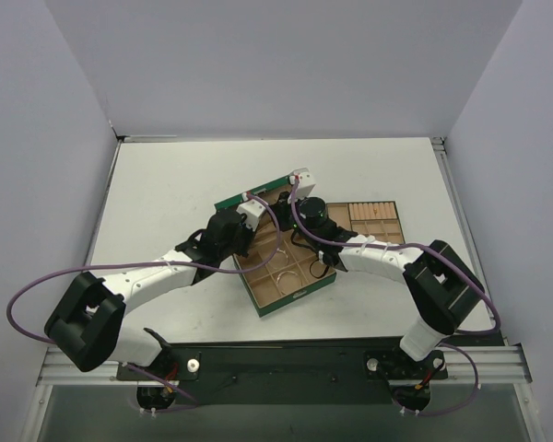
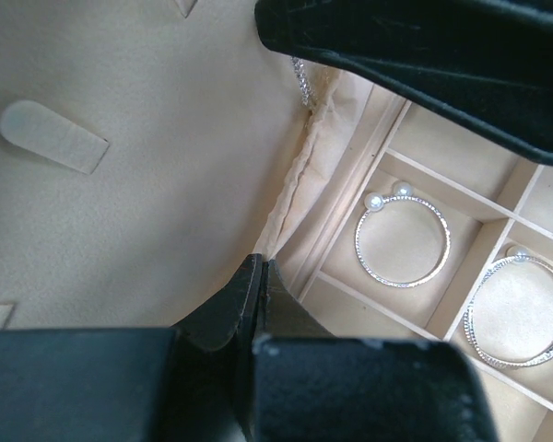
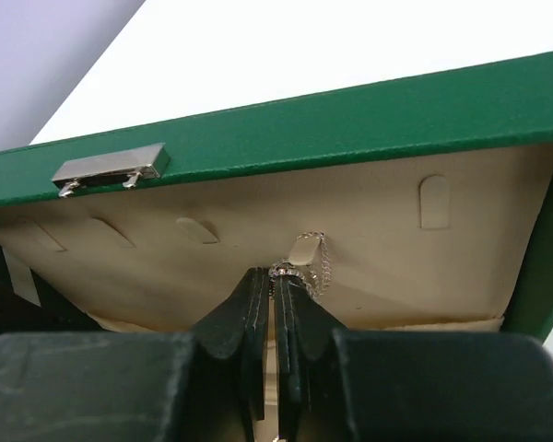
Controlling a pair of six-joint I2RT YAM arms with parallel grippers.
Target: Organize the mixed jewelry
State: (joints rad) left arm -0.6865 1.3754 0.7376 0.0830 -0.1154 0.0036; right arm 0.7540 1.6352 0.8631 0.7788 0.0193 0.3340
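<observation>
The green box point(image 1: 295, 293) stands with its lid point(image 3: 350, 129) raised. My right gripper point(image 3: 287, 273) is shut on a fine pale chain point(image 3: 315, 267), whose links loop over a tan tab point(image 3: 303, 250) on the lid's lining. The same chain point(image 2: 304, 85) hangs below the right fingers in the left wrist view. My left gripper point(image 2: 259, 267) is shut, with its tips at the fabric seam where the lid meets the box and nothing visible between them. Two thin silvery hoops lie in separate tan compartments, one with two pearls point(image 2: 403, 242) and one at the right edge point(image 2: 521, 311). From above, both grippers point(image 1: 256, 204) point(image 1: 297, 189) sit at the lid.
A small green tray with tan ring rolls point(image 1: 376, 219) lies right of the box, touching it. The lid's edge carries a metal clasp point(image 3: 111, 168). Several more tan tabs point(image 2: 53, 136) line the inside of the lid. White table point(image 1: 166, 184) surrounds the box, with grey walls behind.
</observation>
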